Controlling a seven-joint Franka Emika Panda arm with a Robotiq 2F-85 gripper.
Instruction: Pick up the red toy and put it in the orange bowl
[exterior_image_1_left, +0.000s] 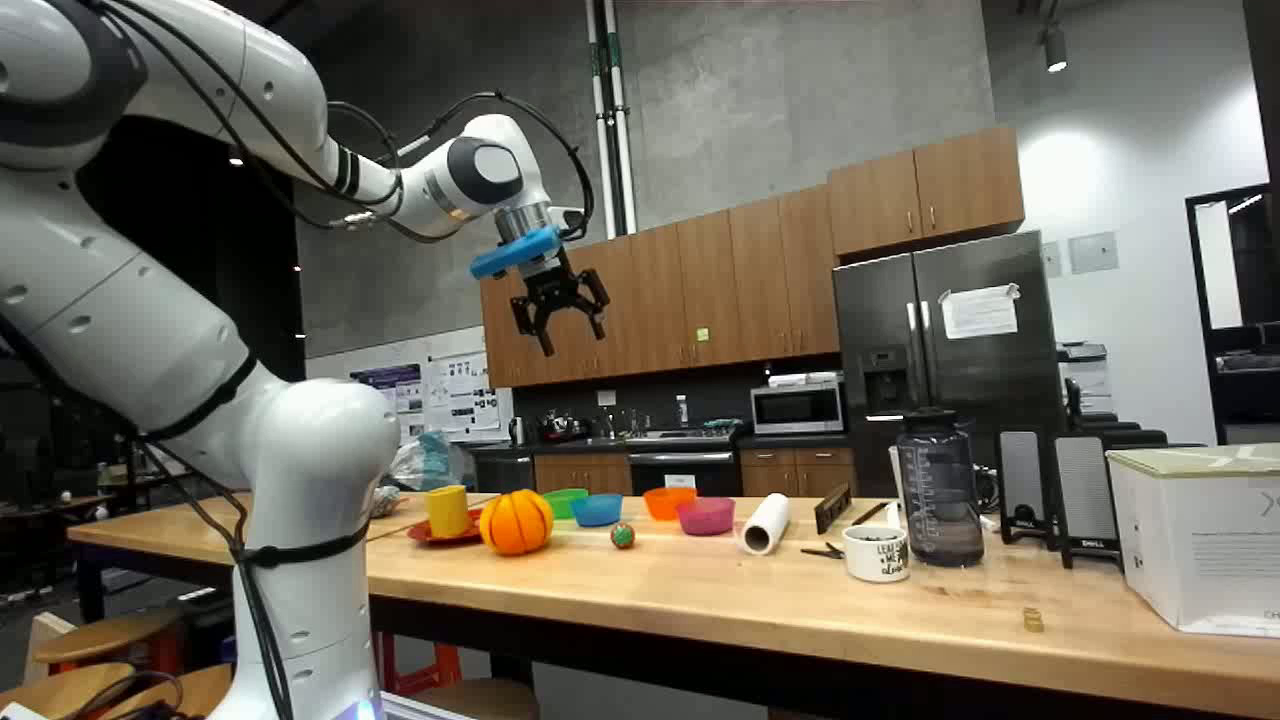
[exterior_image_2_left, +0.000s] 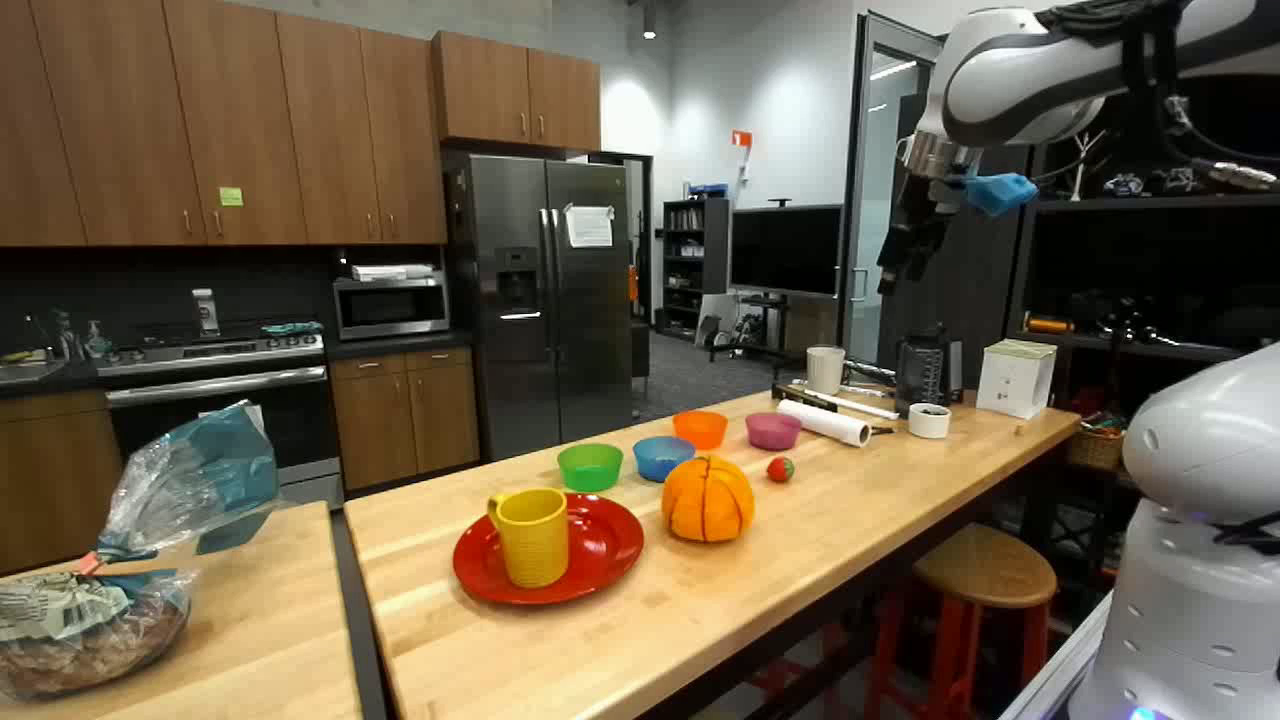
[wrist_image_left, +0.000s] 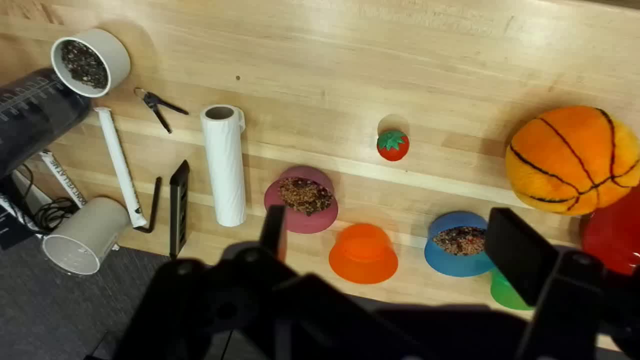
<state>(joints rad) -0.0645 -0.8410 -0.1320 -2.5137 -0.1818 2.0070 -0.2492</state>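
The red toy (wrist_image_left: 394, 151) is small and round with a green leafy top. It lies on the wooden table in both exterior views (exterior_image_1_left: 622, 536) (exterior_image_2_left: 780, 469), apart from the bowls. The orange bowl (wrist_image_left: 363, 255) stands near the table's far edge, between the pink and blue bowls; nothing shows inside it. It also appears in both exterior views (exterior_image_1_left: 669, 503) (exterior_image_2_left: 700, 430). My gripper (exterior_image_1_left: 573, 340) is open and empty, high above the table with its fingers pointing down. In the wrist view its fingers (wrist_image_left: 387, 230) are spread wide, and the toy lies beyond them in the picture.
A pink bowl (wrist_image_left: 301, 202) and a blue bowl (wrist_image_left: 457, 245) hold grainy stuff. A green bowl (exterior_image_2_left: 590, 467), an orange plush ball (exterior_image_2_left: 708, 500) and a red plate (exterior_image_2_left: 610, 545) with a yellow mug (exterior_image_2_left: 533, 540) stand nearby. A white roll (wrist_image_left: 225, 165) and tall bottle (exterior_image_1_left: 938, 490) are opposite.
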